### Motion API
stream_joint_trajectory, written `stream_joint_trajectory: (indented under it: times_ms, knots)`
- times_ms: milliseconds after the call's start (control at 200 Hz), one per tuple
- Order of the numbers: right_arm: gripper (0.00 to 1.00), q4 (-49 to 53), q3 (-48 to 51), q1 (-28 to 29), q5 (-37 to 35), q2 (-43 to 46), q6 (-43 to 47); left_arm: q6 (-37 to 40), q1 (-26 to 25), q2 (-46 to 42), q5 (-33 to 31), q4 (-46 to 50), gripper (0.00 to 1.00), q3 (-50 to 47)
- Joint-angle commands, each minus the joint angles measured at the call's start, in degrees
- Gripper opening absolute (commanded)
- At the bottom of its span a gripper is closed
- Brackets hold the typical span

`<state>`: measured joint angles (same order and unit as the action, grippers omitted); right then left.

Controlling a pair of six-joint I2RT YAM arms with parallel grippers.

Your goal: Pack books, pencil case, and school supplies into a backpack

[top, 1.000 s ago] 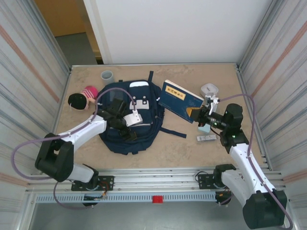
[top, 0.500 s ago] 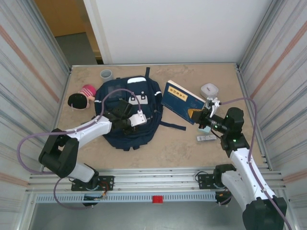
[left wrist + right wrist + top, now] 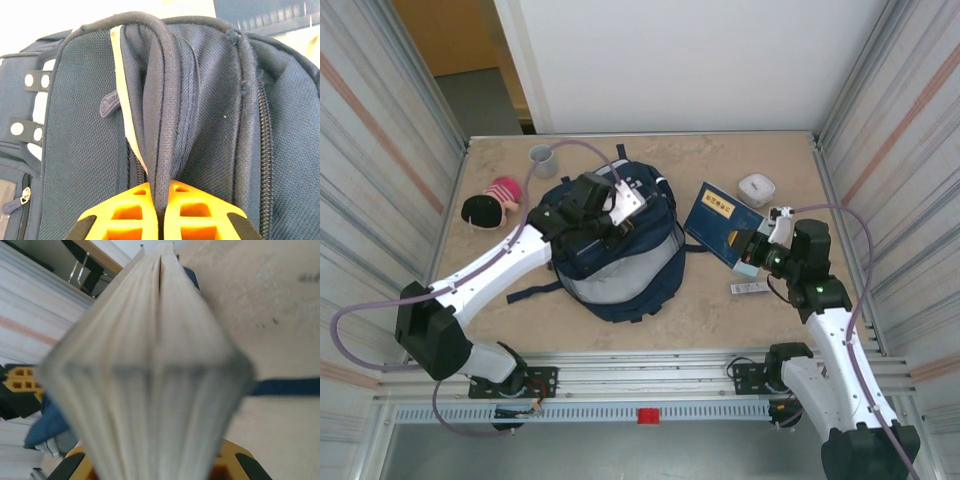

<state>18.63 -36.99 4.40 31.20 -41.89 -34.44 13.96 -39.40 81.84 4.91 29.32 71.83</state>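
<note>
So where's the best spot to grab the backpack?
The fabric edge of the backpack's flap, coming in from the top end. It is a thin, rounded fold of the fabric and is narrow enough to pinch. The left end effector is shut on it there.

Left arm (image 3: 490, 275): white links reach from the near-left base diagonally forward, wrist raised at mid-scene.
Left tool (image 3: 160, 200): orange fingers (image 3: 130, 212) pinched tight on the flap edge of the large navy blue fabric backpack (image 3: 630, 270).
Right arm (image 3: 830, 320): rises from the near-right base, wrist turned inward.
Right tool (image 3: 745, 250): clamped on the thin dark navy rectangular book (image 3: 720, 215), held tilted.
</note>
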Motion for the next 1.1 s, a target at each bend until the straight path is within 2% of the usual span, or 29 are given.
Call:
stream_joint_trajectory:
  times_ms: [0, 75, 170, 281, 416, 566, 691, 792, 952, 1097]
  knots:
    - [0.0, 11.16, -5.9, -0.21, 2.42, -0.42, -6.08, -7.74, 0.31, 0.54, 3.43, -0.57, 0.0, 6.46]
    - [0.0, 13.86, -6.55, -0.22, 6.7, -0.83, -10.07, -10.83, 1.81, 0.96, 5.8, -0.99, 0.0, 8.0]
    - [0.0, 8.65, -4.0, 0.36, 14.1, 0.62, -18.82, -14.39, 3.2, 0.82, 6.78, -2.63, 0.0, 8.66]
    - [0.0, 1.74, -1.33, 4.06, 14.2, 3.3, -28.47, -16.92, 4.6, 0.95, 8.93, -3.56, 0.0, 9.13]
    - [0.0, -1.63, 0.24, 13.66, 5.99, 2.94, -34.99, -19.62, 6.64, 1.71, 11.38, -4.82, 0.0, 8.85]
    - [0.0, -18.83, 7.35, 25.22, -6.43, -1.08, -44.18, -21.16, 8.13, 2.75, 14.69, -6.3, 0.0, 9.4]
    - [0.0, -32.8, 10.87, 31.73, -15.31, -7.16, -47.47, -21.52, 8.78, 3.36, 16.23, -6.82, 0.0, 10.22]
    - [0.0, -38.78, 10.21, 34.26, -19.6, -12.44, -47.31, -21.6, 9.29, 3.76, 17.62, -7.14, 0.0, 10.52]
    - [0.0, -54.43, 9.39, 36.76, -23.16, -23.89, -48.01, -21.75, 10.1, 4.03, 19.77, -7.1, 0.0, 11.22]
    - [0.0, -61.16, 6.38, 39.42, -29.51, -33.24, -48.96, -22.06, 11.03, 3.72, 21.61, -7.56, 0.0, 11.08]
